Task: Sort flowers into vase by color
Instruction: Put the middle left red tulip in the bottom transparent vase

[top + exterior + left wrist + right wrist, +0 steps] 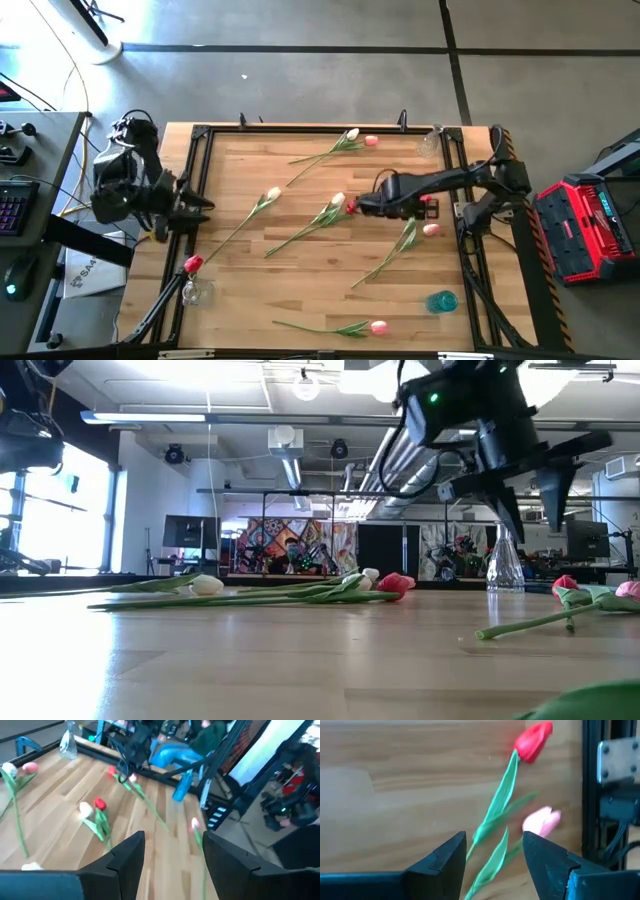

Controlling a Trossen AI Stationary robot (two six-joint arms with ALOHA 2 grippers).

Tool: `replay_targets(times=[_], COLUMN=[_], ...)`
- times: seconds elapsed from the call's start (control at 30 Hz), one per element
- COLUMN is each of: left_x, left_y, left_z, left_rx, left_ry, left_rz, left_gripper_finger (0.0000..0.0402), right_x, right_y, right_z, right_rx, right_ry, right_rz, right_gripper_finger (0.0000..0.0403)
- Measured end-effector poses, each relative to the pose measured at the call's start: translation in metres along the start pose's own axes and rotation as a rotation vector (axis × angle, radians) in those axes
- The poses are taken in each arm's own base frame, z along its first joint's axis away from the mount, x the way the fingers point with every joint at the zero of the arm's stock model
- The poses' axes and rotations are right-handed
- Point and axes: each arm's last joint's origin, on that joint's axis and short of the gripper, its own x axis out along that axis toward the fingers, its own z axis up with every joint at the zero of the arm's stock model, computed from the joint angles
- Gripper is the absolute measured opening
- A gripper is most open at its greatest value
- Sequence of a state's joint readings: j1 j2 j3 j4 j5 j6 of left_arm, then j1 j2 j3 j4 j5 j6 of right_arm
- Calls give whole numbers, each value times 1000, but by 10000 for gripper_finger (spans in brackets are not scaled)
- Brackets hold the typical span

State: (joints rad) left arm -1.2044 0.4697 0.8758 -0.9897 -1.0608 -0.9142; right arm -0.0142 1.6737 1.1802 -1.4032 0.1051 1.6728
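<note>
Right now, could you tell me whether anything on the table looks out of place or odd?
Most tulips lie scattered flat across the table, unsorted. Only one red tulip sits in the clear vase at the left edge. The blue vase and the far clear vase look empty. Nothing seems spilled or broken.

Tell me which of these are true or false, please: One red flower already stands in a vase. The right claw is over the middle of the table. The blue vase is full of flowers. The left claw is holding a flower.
1. One red flower already stands in a vase. True.
2. The right claw is over the middle of the table. True.
3. The blue vase is full of flowers. False: nothing is in it.
4. The left claw is holding a flower. False: it is open and empty at the table's left edge.
</note>
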Motion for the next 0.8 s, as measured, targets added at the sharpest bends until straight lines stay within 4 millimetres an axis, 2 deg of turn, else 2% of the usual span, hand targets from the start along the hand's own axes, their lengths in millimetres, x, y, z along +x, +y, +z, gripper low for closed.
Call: replay_targets(times=[0.17,0.27,0.4,0.47,0.57,0.8], left_x=[8,12,17,19,22,31], left_y=[-4,-5,-4,-2,1,4], left_z=[-9,-10,-9,-9,-7,1], left_rx=[30,49,31,17,12,34], left_ry=[17,21,49,56,58,70], left_rz=[48,85,120,141,175,215], left_gripper_finger=[184,184,184,184,184,184], right_x=[9,12,6,3,4,15], right_y=[8,24,48,56,62,82], right_z=[25,35,38,37,33,3], right_rx=[-39,-58,-41,-30,-17,-15], right_ry=[42,76,61,46,28,43], right_rz=[60,232,491,575,594,629], right_gripper_finger=[186,186,186,186,186,201])
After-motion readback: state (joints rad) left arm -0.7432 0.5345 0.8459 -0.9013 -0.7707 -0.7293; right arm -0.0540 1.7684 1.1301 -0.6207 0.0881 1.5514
